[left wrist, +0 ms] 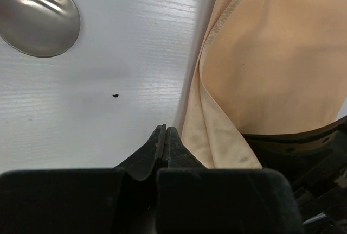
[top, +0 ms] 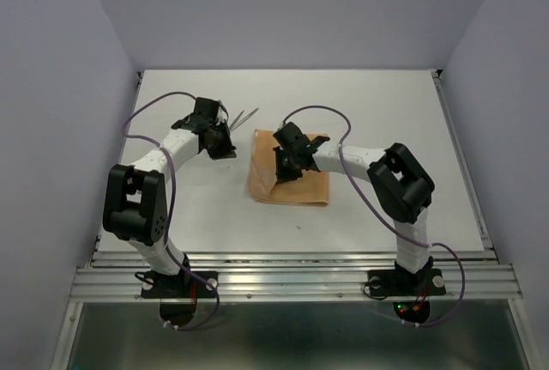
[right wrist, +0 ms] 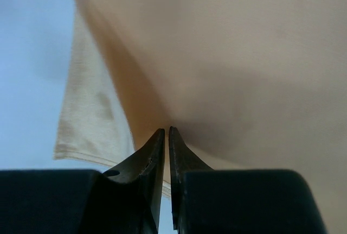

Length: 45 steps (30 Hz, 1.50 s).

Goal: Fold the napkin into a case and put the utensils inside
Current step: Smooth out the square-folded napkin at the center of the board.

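Left wrist view: black fingers point(left wrist: 157, 152) at bottom of frame, pressed flat together, nothing between them. Left hand point(left wrist: 164, 136) clenched and empty. Tips sit well above the white table point(left wrist: 108, 82), just beside the near edge of the napkin point(left wrist: 271, 71); they do not touch it. Cloth is peach-orange, and two layers show along that edge, the upper one curling up. Spoon point(left wrist: 38, 22) bowl at upper left corner, shiny, lying on the table, well apart from the fingertips.

Right wrist view: fingers point(right wrist: 149, 158) closed to a thin slit. A raised fold of napkin point(right wrist: 244, 55) runs down to meet the tips, so the right hand point(right wrist: 166, 133) appears to be pinching the cloth. Picture is soft here. A paler lower layer lies flat to the left.

Top view: napkin point(top: 296, 188) sits mid-table point(top: 386, 112) as a rough rectangle. Right hand point(top: 283, 168) is over its left half. Left hand point(top: 225, 148) is just left of the cloth. Utensils point(top: 244, 118) lie behind the left hand as thin silver handles, apart from the napkin and not in it.
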Available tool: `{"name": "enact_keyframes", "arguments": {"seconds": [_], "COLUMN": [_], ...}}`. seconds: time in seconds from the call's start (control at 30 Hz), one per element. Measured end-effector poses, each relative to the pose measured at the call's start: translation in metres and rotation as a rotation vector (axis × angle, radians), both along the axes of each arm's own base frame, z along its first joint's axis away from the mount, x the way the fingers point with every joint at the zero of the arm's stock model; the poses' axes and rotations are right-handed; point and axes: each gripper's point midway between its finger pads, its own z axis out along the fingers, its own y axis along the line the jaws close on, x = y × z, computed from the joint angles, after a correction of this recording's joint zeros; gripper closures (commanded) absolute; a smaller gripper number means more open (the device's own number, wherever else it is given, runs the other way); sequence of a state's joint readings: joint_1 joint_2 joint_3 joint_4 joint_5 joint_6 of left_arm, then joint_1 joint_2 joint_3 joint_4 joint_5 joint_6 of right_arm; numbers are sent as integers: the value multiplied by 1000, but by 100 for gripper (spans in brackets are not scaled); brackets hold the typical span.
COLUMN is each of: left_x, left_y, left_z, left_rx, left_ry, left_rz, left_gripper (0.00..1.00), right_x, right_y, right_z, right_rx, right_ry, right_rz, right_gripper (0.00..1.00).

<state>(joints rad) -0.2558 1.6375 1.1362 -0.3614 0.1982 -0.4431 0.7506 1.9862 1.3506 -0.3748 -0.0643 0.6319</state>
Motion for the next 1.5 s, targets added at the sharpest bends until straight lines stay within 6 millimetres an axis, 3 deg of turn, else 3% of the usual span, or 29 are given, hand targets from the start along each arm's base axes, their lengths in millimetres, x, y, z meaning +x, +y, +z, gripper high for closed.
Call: {"name": "enact_keyframes", "arguments": {"seconds": [0.23, 0.33, 0.43, 0.63, 0.7, 0.8, 0.93, 1.17, 1.33, 1.5], "left_x": [1, 5, 15, 44, 56, 75, 91, 114, 115, 119], "left_y": [0, -2, -5, -32, -47, -65, -81, -90, -84, -82], "left_z": [0, 5, 17, 24, 20, 12, 0, -23, -55, -59], "left_rx": [-2, -7, -22, -43, -53, -66, -92, -99, -76, -83], "left_ry": [-1, -13, -44, -74, -76, -75, -65, -49, 5, 4], "left_rz": [4, 6, 2, -42, -68, -96, -124, -129, -118, -116], "left_gripper": [100, 100, 100, 100, 100, 100, 100, 100, 100, 100], "right_x": [-16, -15, -5, 62, 83, 96, 108, 133, 146, 154], "right_y": [58, 64, 43, -66, -95, -116, -123, -127, -143, -154], "right_z": [24, 28, 25, 28, 33, 34, 37, 36, 22, 1], "right_rx": [127, 123, 94, 32, 26, 24, 41, 92, 110, 118], "right_ry": [-44, -88, -97, -113, -131, -134, -132, -118, -77, -37], "right_rz": [169, 195, 148, -131, -209, -259, -280, -304, -343, -382], "right_gripper": [87, 87, 87, 87, 87, 87, 87, 87, 87, 88]}}
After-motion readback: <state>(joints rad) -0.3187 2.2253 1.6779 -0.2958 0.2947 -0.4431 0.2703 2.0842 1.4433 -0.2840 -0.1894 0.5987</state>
